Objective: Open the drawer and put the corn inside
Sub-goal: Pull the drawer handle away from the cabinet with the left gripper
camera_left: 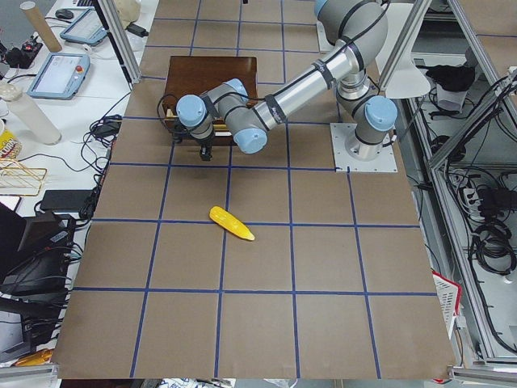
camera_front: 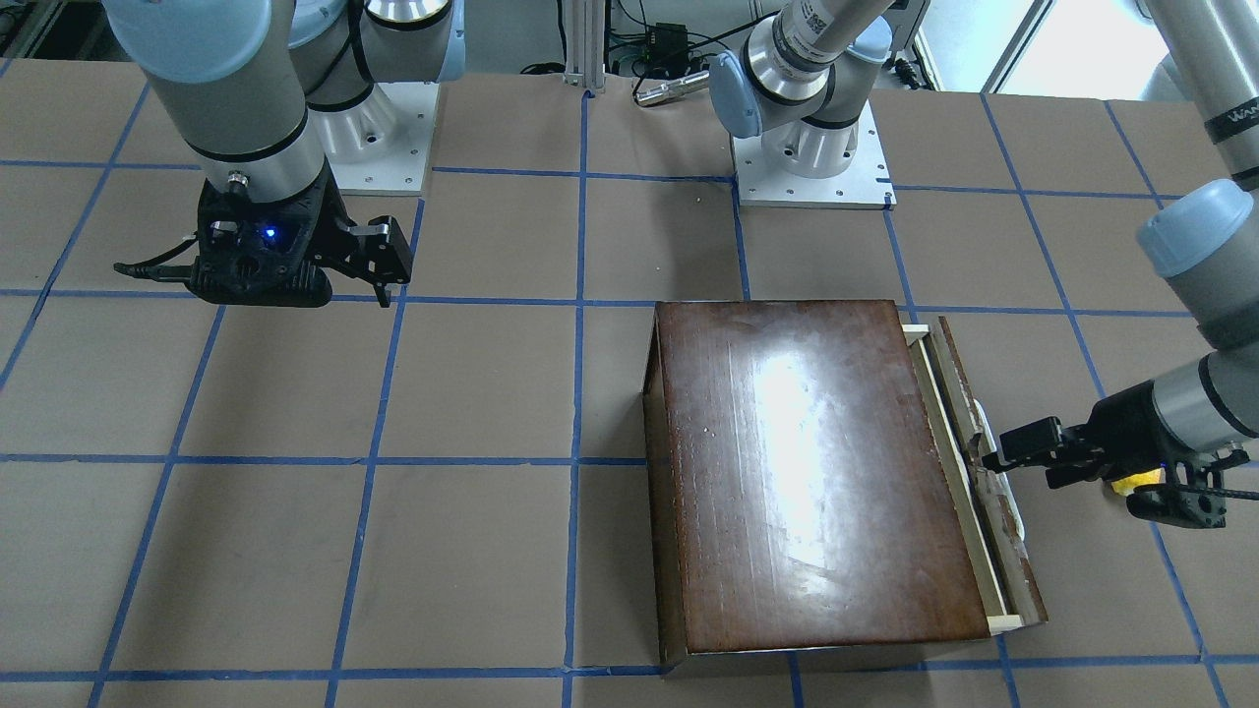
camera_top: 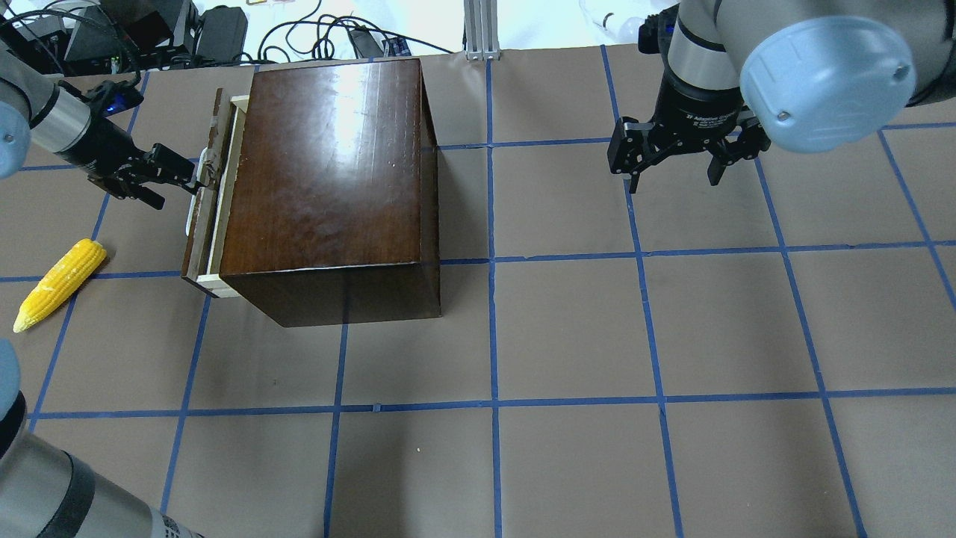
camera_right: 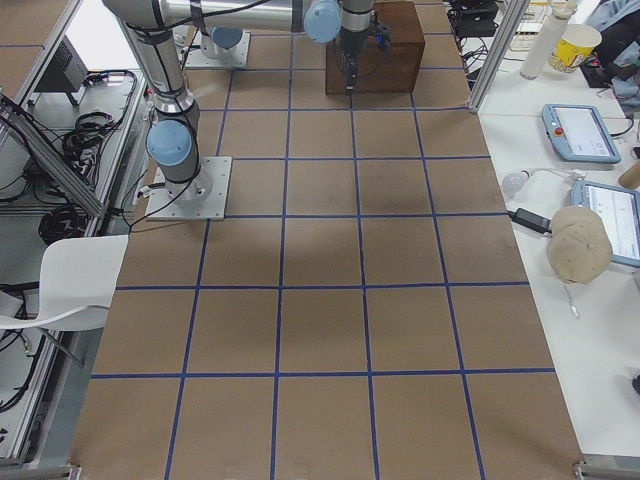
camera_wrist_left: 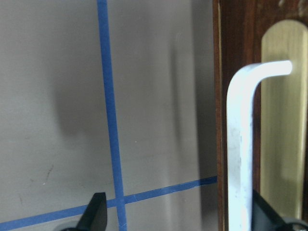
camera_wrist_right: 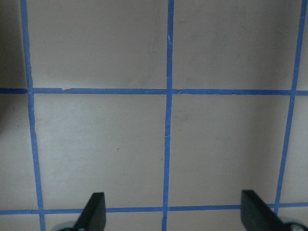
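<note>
The corn (camera_top: 61, 282) is a small yellow cob with rows of kernels, thick at one end and tapering to a pale point. It lies flat on the brown table (camera_top: 567, 329) at a crossing of blue tape lines, its point toward the robot's side. It is out in front of the drawer, apart from it, and nothing touches it.

The left gripper (camera_wrist_left: 177, 207) reaches down at the drawer front with its fingers spread wide. The pale metal handle (camera_wrist_left: 239, 144) stands between the two fingers, close beside one of them and far from the other. The jaws are not clamped on it, and whether that near finger touches the bar I cannot tell.

The drawer (camera_top: 224, 202) is pulled out only a little. A thin strip of its pale unfinished wood shows between the dark, scuffed front panel (camera_top: 198, 224) and the glossy dark-brown box (camera_top: 328, 172). The gap is too narrow to see what lies inside. A brass plate (camera_wrist_left: 285, 120) backs the handle on the panel. The box top carries only a bright glare.

The right gripper (camera_top: 672, 175) hangs over the table well apart from the box — fingers pointing down, spread wide, holding nothing.
</note>
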Robot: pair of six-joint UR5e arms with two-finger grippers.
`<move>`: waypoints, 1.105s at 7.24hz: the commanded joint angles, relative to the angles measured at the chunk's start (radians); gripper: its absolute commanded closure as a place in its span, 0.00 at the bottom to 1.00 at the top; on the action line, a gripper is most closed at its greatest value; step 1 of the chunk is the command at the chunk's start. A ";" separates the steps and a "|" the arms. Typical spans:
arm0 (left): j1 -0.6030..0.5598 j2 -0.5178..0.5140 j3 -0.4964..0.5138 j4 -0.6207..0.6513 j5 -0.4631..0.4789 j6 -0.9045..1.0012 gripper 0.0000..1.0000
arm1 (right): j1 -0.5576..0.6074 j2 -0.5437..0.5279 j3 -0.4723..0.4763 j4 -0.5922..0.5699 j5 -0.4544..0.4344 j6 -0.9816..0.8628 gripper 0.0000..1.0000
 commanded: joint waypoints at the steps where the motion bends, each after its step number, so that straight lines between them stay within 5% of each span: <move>1: 0.006 0.000 0.008 -0.004 0.027 0.006 0.00 | 0.000 0.000 0.000 0.000 0.000 0.000 0.00; 8: 0.060 -0.018 0.033 -0.004 0.030 0.099 0.00 | 0.000 0.000 0.000 0.000 0.000 0.000 0.00</move>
